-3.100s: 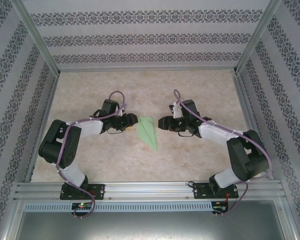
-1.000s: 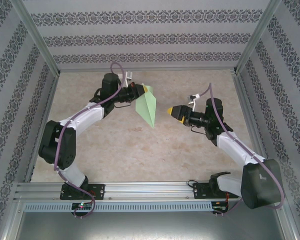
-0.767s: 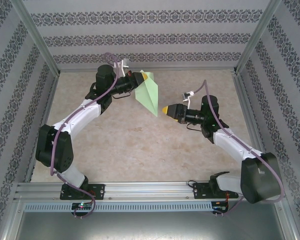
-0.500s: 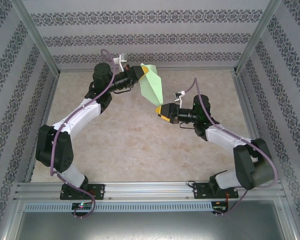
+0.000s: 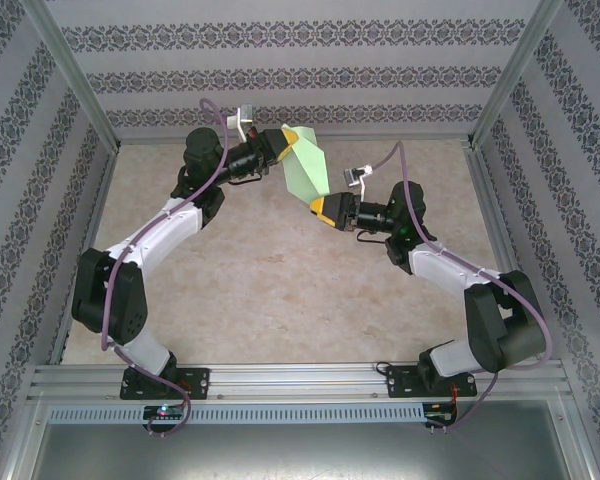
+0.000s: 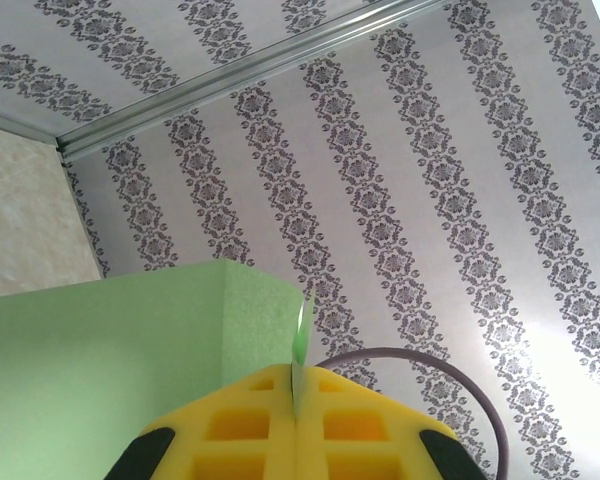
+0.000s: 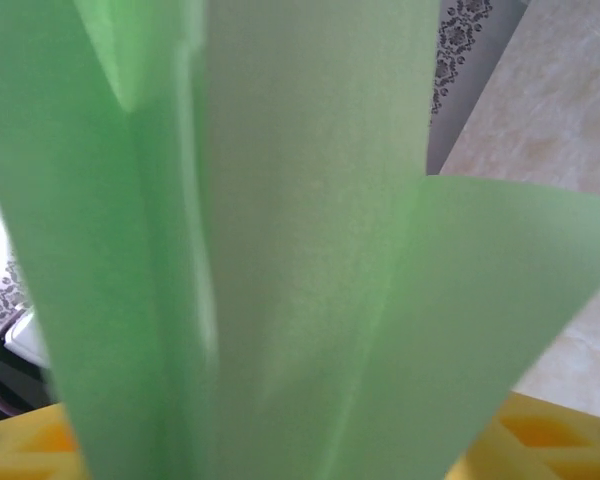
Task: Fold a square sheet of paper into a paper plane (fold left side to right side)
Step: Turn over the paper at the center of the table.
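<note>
- The desk (image 5: 280, 300), one beige marbled surface, lies beneath the paper plane (image 5: 306, 172), which hangs clear of it.
- Two arms meet at the plane: the left arm (image 5: 165, 235) comes from the plane's left, the right arm (image 5: 440, 265) from its lower right.
- There is one paper plane, light green, its upper end at the left claw (image 5: 285, 138) and its narrow lower tip at the right claw (image 5: 320, 208).
- The left claw is clamped on the plane's upper end. In the left wrist view its yellow fingers (image 6: 350, 425) press together with a thin green edge in the seam.
- The right claw's yellow fingers (image 7: 550, 435) stand apart, one on each side of the plane's tip. I cannot tell whether they press the paper.
- In the right wrist view the plane (image 7: 310, 250) is blurred and covers most of those fingers.
</note>
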You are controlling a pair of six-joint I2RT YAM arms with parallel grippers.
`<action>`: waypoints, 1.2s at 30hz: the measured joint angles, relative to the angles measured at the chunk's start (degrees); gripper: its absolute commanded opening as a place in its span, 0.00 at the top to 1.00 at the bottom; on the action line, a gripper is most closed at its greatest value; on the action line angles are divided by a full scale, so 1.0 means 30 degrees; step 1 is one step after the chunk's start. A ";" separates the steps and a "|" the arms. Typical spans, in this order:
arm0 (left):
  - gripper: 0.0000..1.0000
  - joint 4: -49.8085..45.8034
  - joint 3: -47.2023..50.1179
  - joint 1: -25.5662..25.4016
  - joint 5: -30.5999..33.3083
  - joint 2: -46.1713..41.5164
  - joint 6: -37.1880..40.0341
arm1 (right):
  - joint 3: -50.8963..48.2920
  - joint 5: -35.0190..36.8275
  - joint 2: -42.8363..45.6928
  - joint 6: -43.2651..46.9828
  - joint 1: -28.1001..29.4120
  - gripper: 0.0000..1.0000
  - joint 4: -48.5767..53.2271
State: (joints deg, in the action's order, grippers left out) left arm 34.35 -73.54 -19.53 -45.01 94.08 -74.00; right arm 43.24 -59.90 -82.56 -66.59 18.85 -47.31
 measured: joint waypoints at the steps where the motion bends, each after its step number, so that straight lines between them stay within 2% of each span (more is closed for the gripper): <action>1: 0.98 0.0058 0.0022 -0.0007 -0.0015 0.0051 -0.0022 | 0.0000 0.0000 0.0000 -0.0102 0.0000 0.41 -0.0102; 11: 0.98 0.0357 0.0568 -0.0255 -0.0146 0.0313 -0.0102 | 0.0058 -0.0015 -0.0080 -0.1348 -0.0291 0.67 -0.1413; 17: 0.97 0.0372 0.0605 -0.0255 -0.0153 0.0408 -0.0160 | 0.0073 -0.0051 -0.0073 -0.1311 -0.0372 0.78 -0.1399; 19: 0.94 0.0372 0.0605 -0.0255 -0.0168 0.0415 -0.0160 | 0.0066 -0.0051 -0.0066 -0.1209 -0.0372 0.80 -0.1239; 21: 0.85 0.0372 0.0605 -0.0255 -0.0299 0.0415 -0.0138 | 0.0066 -0.0029 -0.0007 -0.0925 -0.0372 0.82 -0.0794; 27: 0.48 -0.0379 0.0619 -0.0255 -0.0357 0.0364 0.0823 | 0.0146 0.0175 0.1253 0.1705 -0.0379 0.88 0.3147; 32: 0.29 -0.3825 0.1137 -0.0175 0.0240 -0.0772 0.3315 | 0.1719 0.1756 0.2958 0.6812 -0.0357 0.90 1.0768; 36: 0.22 -0.7621 0.2244 0.0102 0.1566 -0.3548 0.6033 | 0.3898 0.5377 0.4313 1.2087 -0.0029 0.91 1.7828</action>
State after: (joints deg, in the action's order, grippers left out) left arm 11.49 -66.81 -19.22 -40.32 83.44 -55.90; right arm 54.94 -43.77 -69.63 -30.33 18.76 6.17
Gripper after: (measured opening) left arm 0.762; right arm 0.092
